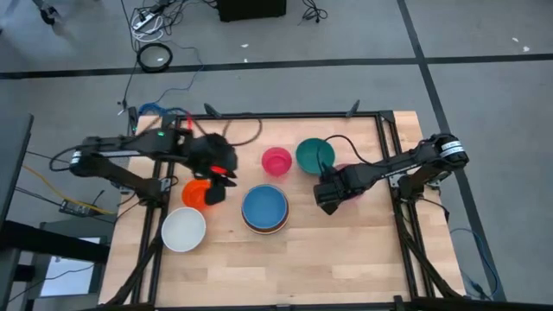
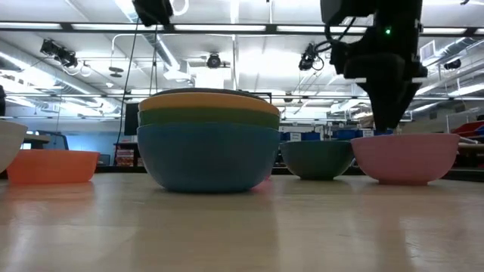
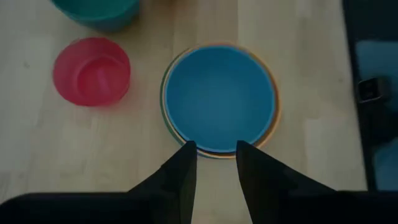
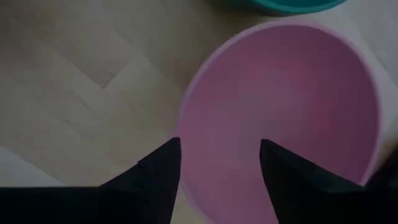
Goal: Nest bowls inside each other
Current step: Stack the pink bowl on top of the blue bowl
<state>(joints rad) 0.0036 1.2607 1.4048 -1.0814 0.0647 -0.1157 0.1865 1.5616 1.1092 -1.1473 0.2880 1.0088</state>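
Note:
A stack of nested bowls (image 1: pixel 265 209) stands mid-table, blue inside, with green and orange rims showing in the low view (image 2: pixel 208 143). My left gripper (image 3: pixel 216 148) hangs open above the stack's left side, holding nothing. A pale pink bowl (image 4: pixel 292 112) rests on its base right of the stack (image 2: pixel 404 157). My right gripper (image 4: pixel 221 146) stands open over its rim, pointing down, one finger outside the wall and one over the inside. In the high view this gripper (image 1: pixel 327 197) hides that bowl. My right gripper straddles the pink bowl's rim (image 4: pixel 183 134) from above, pointing down. Whether either finger touches the wall cannot be told. The bowl sits upright on the table.
A red-pink bowl (image 1: pixel 276 161) and a teal bowl (image 1: pixel 314 154) stand behind the stack. An orange bowl (image 1: pixel 197 192) lies under my left arm, and a white bowl (image 1: pixel 183 229) stands near the front left. Bare wood lies along the table's near edge.

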